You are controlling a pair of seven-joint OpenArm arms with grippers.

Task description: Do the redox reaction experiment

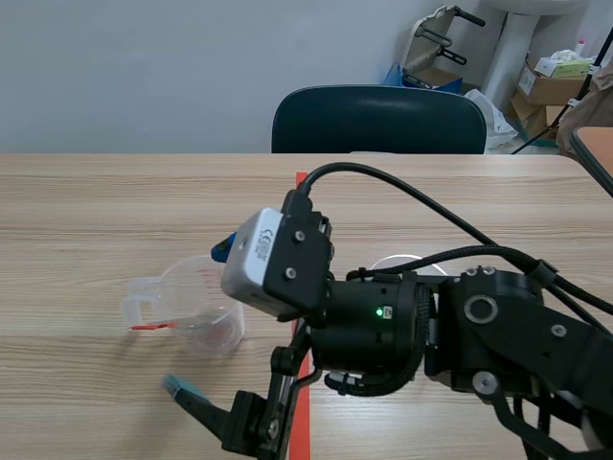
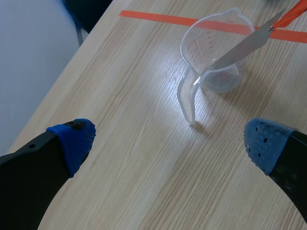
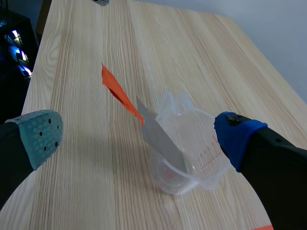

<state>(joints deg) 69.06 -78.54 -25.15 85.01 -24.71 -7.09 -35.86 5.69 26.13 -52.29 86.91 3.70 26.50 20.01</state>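
While my right gripper (image 3: 139, 136) hangs wide open and empty astride the cup (image 3: 201, 143), a spatula (image 3: 153, 132) (orange handle, metal blade) leans inside it; my left gripper (image 2: 170, 143), equally spread, holds nothing, with the cup ahead on the table (image 2: 120, 158).

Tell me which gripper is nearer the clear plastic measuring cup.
Right. The clear plastic measuring cup sits between the open fingers of the right gripper; the left gripper has it farther ahead.

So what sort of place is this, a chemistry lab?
Probably not: more a plain workroom set up for robot trials. A wooden table marked with orange tape, a dark chair across it, and cardboard boxes in the corner suggest that. The labware in view includes a clear measuring cup, a spatula and another clear round vessel.
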